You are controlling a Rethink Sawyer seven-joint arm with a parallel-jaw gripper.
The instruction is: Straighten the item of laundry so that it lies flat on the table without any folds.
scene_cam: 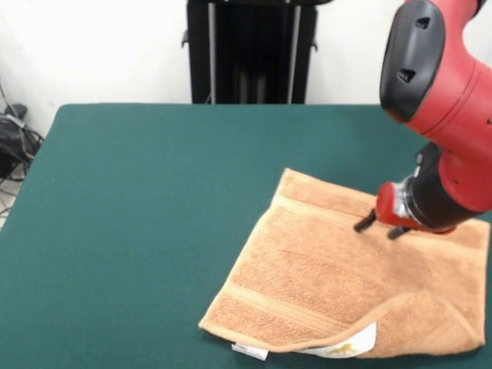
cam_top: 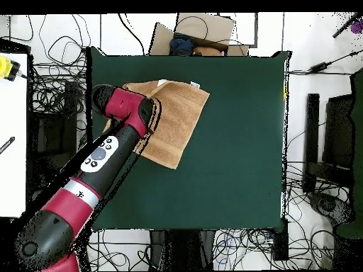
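Over the towel (scene_cam: 346, 284), my pincer (scene_cam: 378, 227) hangs with fingers parted, gripping nothing; I should reach the turned-over corner (scene_cam: 430, 323) (white tags beside it); peel it outward, low.

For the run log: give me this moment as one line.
towel: on table, near corner folded over, tags showing | gripper: open, tips over towel's far part, contact unclear | holding: nothing | status: not flat yet

You see one towel (scene_cam: 346, 296) bearing two white tags (scene_cam: 344, 344), one green table (scene_cam: 138, 215), and one gripper (scene_cam: 380, 227).
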